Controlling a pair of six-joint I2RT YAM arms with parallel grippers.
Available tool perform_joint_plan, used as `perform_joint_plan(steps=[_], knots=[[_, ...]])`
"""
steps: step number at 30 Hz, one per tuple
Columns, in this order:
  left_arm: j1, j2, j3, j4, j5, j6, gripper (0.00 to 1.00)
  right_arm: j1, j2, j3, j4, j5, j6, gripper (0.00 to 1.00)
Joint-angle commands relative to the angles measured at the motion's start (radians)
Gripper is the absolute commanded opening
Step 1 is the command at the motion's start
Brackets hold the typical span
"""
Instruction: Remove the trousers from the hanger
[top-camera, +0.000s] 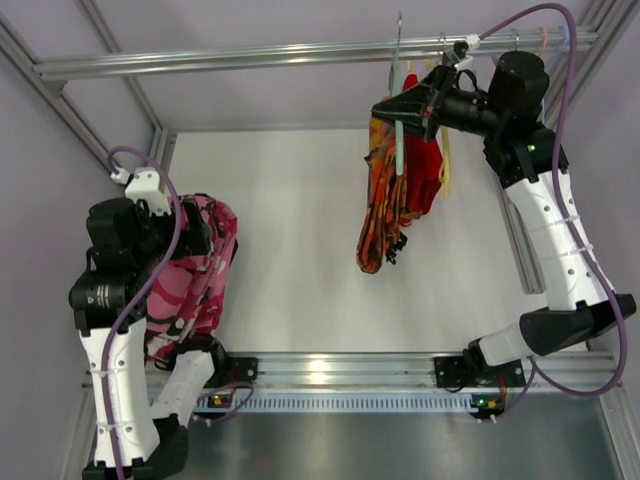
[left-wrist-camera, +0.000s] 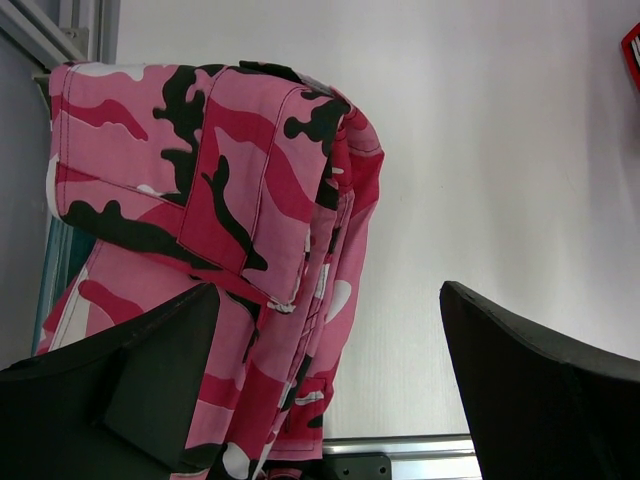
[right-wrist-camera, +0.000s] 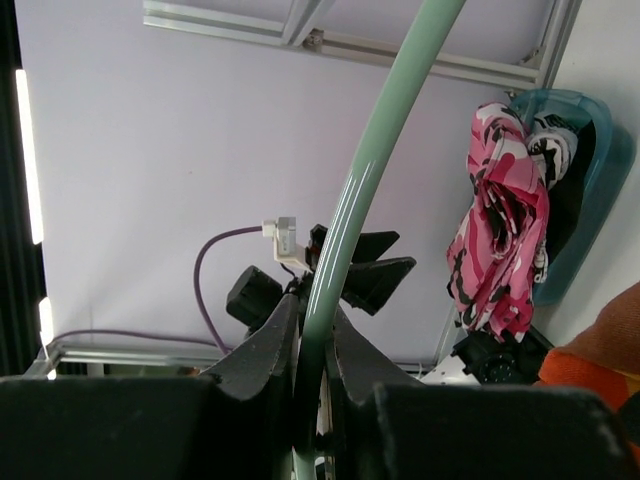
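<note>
The trousers (top-camera: 383, 212), orange with a dark red, black and yellow pattern, hang from the pale grey-green hanger (top-camera: 398, 142). Its metal hook (top-camera: 399, 40) sits over the top rail. My right gripper (top-camera: 392, 110) is shut on the hanger's upper arm. In the right wrist view the green bar (right-wrist-camera: 352, 195) runs up between the closed fingers (right-wrist-camera: 262, 345), and an orange corner of the trousers (right-wrist-camera: 603, 352) shows at the lower right. My left gripper (top-camera: 205, 238) is open and empty over the pink camouflage garment (top-camera: 195, 285). Its wrist view shows the spread fingers (left-wrist-camera: 135, 390) in front of that garment (left-wrist-camera: 200, 180).
A plain red garment (top-camera: 426, 175) and a yellow hanger (top-camera: 447, 165) hang right behind the trousers. More hangers sit on the metal rail (top-camera: 250, 58) at the far right. Frame posts stand at both sides, and a metal bar (top-camera: 340, 368) runs along the near edge.
</note>
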Motion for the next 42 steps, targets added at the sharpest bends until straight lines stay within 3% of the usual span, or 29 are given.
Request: perform_joint_plan(steps=[1, 4, 13, 17, 23, 28, 31, 34, 38, 42], knots=[[0.001, 0.004, 0.024, 0.072, 0.022, 0.003, 0.98, 0.005, -0.056, 0.11, 0.27, 0.037, -0.05, 0.0], [0.001, -0.02, 0.014, 0.113, 0.089, 0.042, 0.98, 0.013, -0.101, 0.05, 0.29, 0.026, -0.054, 0.0], [0.001, -0.182, -0.17, 0.345, 0.488, 0.125, 0.98, 0.06, -0.27, -0.283, 0.465, -0.046, -0.089, 0.0], [0.002, -0.131, -0.193, 0.41, 0.583, 0.073, 0.94, 0.106, -0.307, -0.318, 0.473, -0.049, -0.149, 0.0], [-0.001, -0.065, -0.246, 0.638, 0.663, -0.042, 0.94, 0.185, -0.351, -0.333, 0.422, -0.009, -0.218, 0.0], [-0.051, 0.024, -0.192, 0.726, 0.608, 0.01, 0.94, 0.212, -0.293, -0.28, 0.422, -0.006, -0.24, 0.0], [-0.143, 0.108, -0.109, 0.727, 0.547, 0.085, 0.94, 0.255, -0.236, -0.229, 0.427, -0.004, -0.251, 0.0], [-0.287, 0.151, -0.079, 0.727, 0.436, 0.154, 0.94, 0.291, -0.19, -0.172, 0.434, 0.014, -0.246, 0.0], [-0.562, 0.159, -0.093, 0.753, 0.31, 0.181, 0.94, 0.31, -0.147, -0.114, 0.393, 0.057, -0.248, 0.0], [-0.64, 0.179, -0.082, 0.787, 0.26, 0.092, 0.93, 0.318, -0.123, -0.083, 0.353, 0.123, -0.248, 0.0]])
